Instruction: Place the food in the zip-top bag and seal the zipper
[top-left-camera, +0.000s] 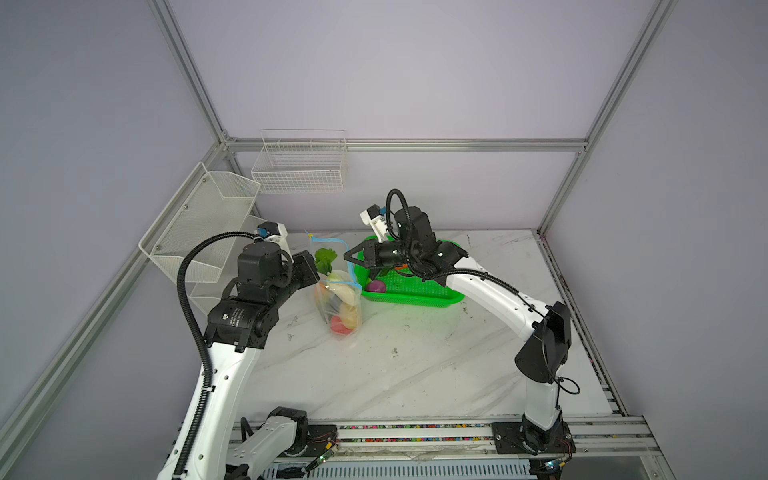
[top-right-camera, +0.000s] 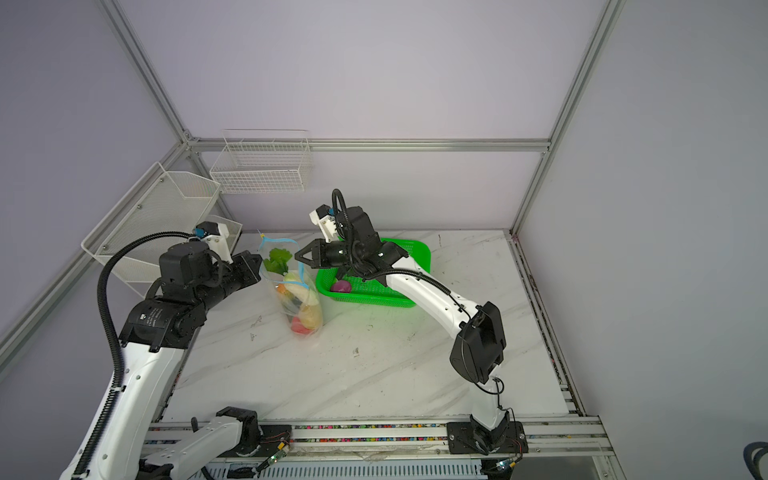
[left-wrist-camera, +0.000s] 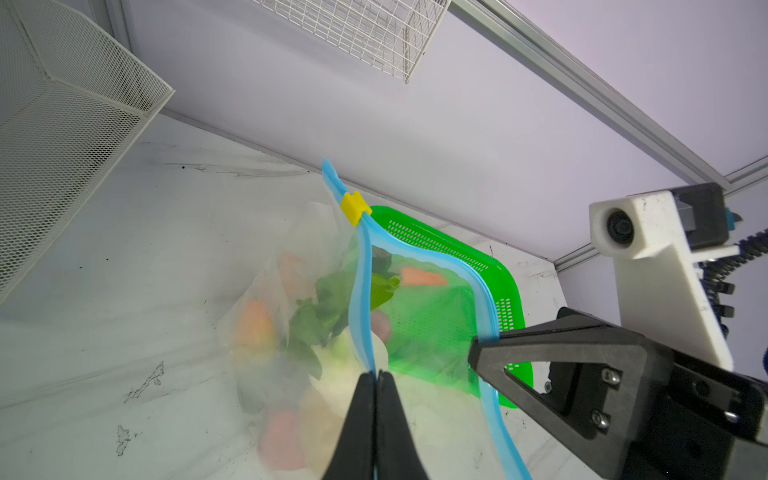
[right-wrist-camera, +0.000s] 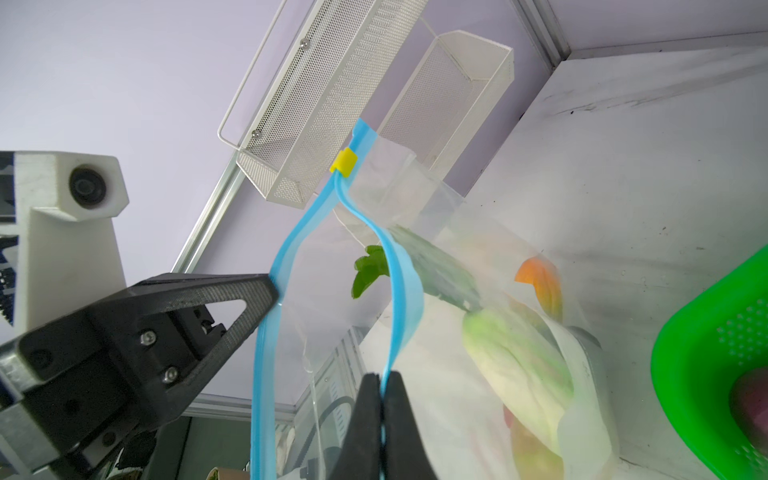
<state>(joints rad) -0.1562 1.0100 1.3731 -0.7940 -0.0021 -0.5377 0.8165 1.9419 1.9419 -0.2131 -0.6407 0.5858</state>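
**Bag** (top-left-camera: 338, 307): clear film, held up by its mouth between the two arms. Its lower end is on the surface (top-left-camera: 374, 374), just beside the basket (top-left-camera: 415, 300) on that basket's left in both top views. Whether bag and basket touch cannot be told. The mouth stands open.

**Zipper** (left-wrist-camera: 361, 291): light blue strip, its two lips parted and bowed away from each other. They meet at the far end, where the yellow slider (left-wrist-camera: 355, 208) sits.

**Left pincer** (left-wrist-camera: 376, 376): tips together, clamped on the lip of the zipper nearer the left arm.

**Right pincer** (right-wrist-camera: 381, 376): tips together, clamped on the opposite lip. In the left wrist view it (left-wrist-camera: 473, 353) meets the blue strip from the basket side.

**Food** (top-left-camera: 345, 307): mostly inside the bag.
- A green leafy piece (top-left-camera: 325, 258) is uppermost, at the mouth.
- A white piece (top-left-camera: 345, 293) lies below it.
- A yellow piece (top-left-camera: 351, 318) and a red piece (top-left-camera: 338, 326) lie at the bottom.
- Orange shows through the film on the side toward the left arm (left-wrist-camera: 255, 324).
- A purple onion (top-left-camera: 376, 286) lies outside the bag, in the basket.

**Basket**: bright green, perforated, on the surface under the right arm's wrist.

**Racks**: a white wire one (top-left-camera: 299, 166) on the back wall and a white mesh one (top-left-camera: 208, 216) on the left wall, both clear of the bag.
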